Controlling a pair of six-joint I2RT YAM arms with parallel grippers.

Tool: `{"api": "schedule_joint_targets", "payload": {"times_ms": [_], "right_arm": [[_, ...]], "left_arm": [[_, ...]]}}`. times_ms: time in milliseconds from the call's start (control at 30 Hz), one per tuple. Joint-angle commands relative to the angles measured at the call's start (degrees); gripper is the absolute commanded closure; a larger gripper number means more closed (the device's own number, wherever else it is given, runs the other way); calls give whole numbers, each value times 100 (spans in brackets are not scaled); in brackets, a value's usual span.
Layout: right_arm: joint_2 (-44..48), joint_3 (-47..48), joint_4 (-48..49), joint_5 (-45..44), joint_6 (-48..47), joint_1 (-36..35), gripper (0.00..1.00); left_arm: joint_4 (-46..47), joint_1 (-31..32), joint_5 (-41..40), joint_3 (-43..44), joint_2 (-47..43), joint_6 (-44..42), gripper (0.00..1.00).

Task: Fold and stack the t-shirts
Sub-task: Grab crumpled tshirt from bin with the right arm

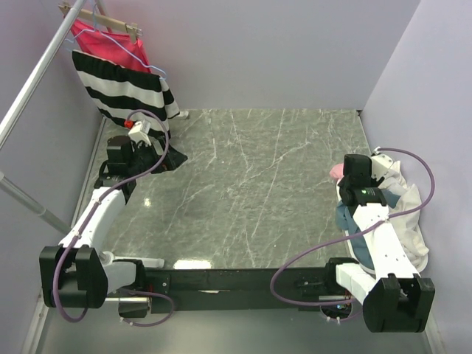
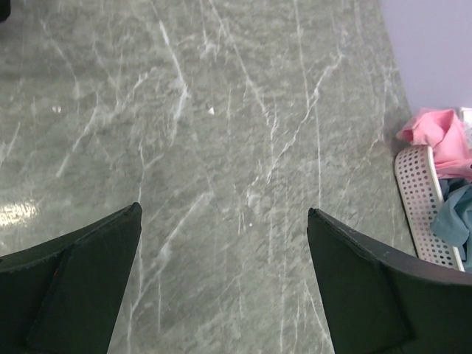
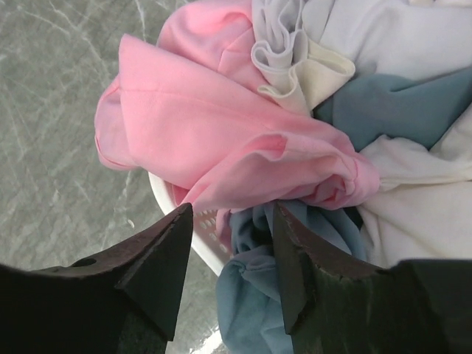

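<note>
Green marble tabletop (image 1: 251,184) is stretching beneath the left gripper (image 2: 223,212), whose fingers are hanging wide apart, holding nothing. At the right edge the t-shirts (image 3: 221,125) are lying heaped in a white basket (image 2: 417,195), a slate-blue shirt (image 3: 402,107) among them. The right gripper (image 3: 228,212) is hovering close over them with its fingers parted.

two pincers (image 2: 223,214) (image 3: 230,210), one basket (image 2: 417,199), two hung garments (image 1: 122,85) (image 1: 110,40)
</note>
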State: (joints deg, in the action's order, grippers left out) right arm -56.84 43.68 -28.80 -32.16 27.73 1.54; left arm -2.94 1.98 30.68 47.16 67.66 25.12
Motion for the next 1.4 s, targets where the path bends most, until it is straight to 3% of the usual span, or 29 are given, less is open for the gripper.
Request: {"api": "schedule_joint_targets", "payload": {"times_ms": [0, 167, 467, 667, 933, 1033, 1267, 1367], "right_arm": [[85, -61, -109, 166, 207, 22, 46], [147, -237, -222, 123, 373, -13, 49], [823, 167, -785, -414, 515, -119, 42], [499, 510, -1540, -571, 646, -128, 41], [499, 466, -1717, -440, 629, -286, 40], [158, 483, -1691, -335, 568, -304, 49], [-73, 413, -1322, -27, 480, -304, 100], [181, 448, -1068, 183, 304, -374, 100]], "left_arm": [[-215, 39, 0, 294, 124, -157, 1], [-400, 48, -185, 364, 274, -227, 1], [-260, 75, -45, 365, 388, -210, 1], [-304, 127, 158, 523, 713, -219, 1], [-251, 268, 290, 558, 1012, -271, 1], [-312, 294, 264, 558, 1048, -306, 1], [-418, 321, 114, 567, 1048, -386, 1], [-400, 321, 61, 549, 1030, -386, 0]]}}
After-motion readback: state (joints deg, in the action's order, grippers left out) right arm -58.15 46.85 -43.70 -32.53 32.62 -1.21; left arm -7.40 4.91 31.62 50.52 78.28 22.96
